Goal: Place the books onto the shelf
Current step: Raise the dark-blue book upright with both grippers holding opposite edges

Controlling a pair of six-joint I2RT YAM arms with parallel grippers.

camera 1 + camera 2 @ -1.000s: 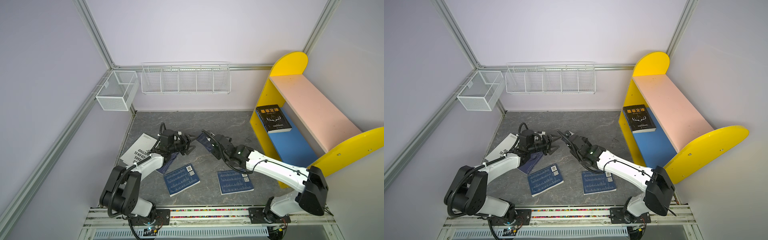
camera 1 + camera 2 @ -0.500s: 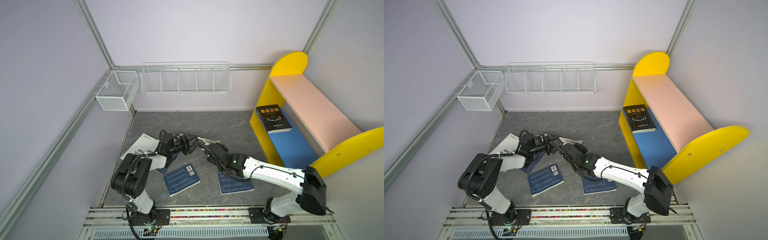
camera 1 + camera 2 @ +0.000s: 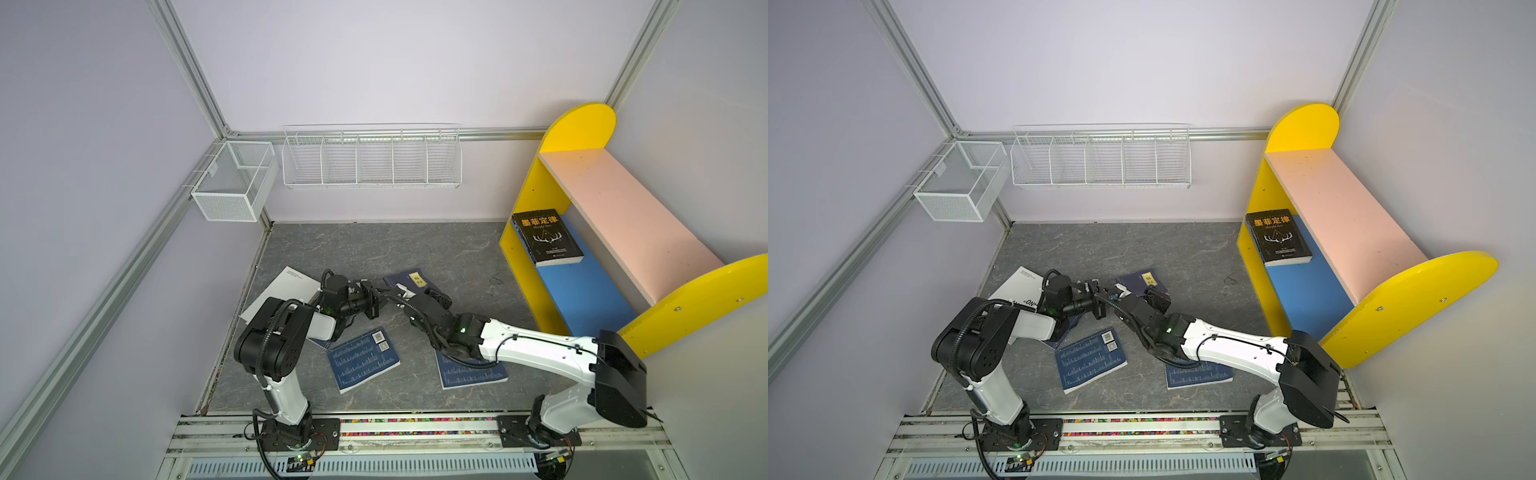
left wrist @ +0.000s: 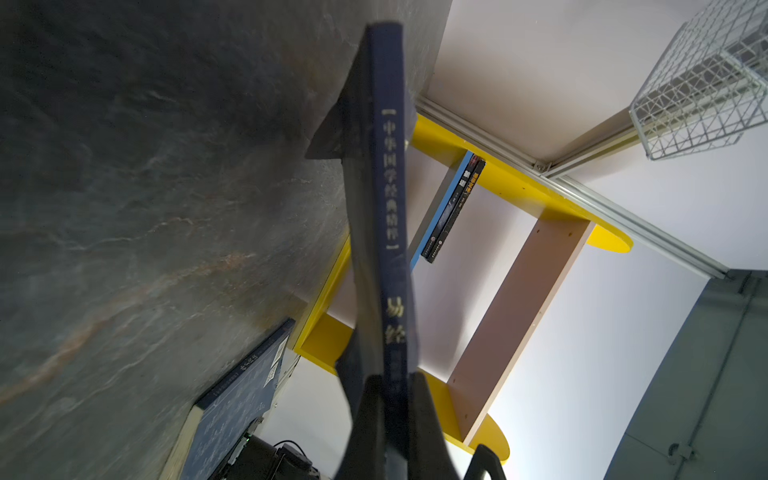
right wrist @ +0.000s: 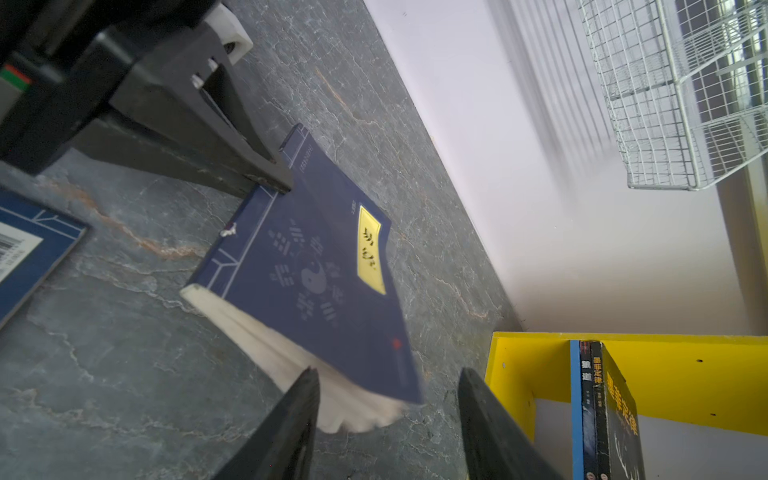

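In front of the shelf (image 3: pixel 582 129), the left end effector (image 4: pixel 395 380) pinches a navy book (image 5: pixel 316 270); the right end effector (image 5: pixel 388 374) stands spread around it.

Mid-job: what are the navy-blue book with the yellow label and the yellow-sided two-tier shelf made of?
Navy-blue book with the yellow label: paperback, matte card cover; its pale pages flex. Yellow-sided two-tier shelf: probably painted or laminated wood board; flat smooth panels, visible screw heads.
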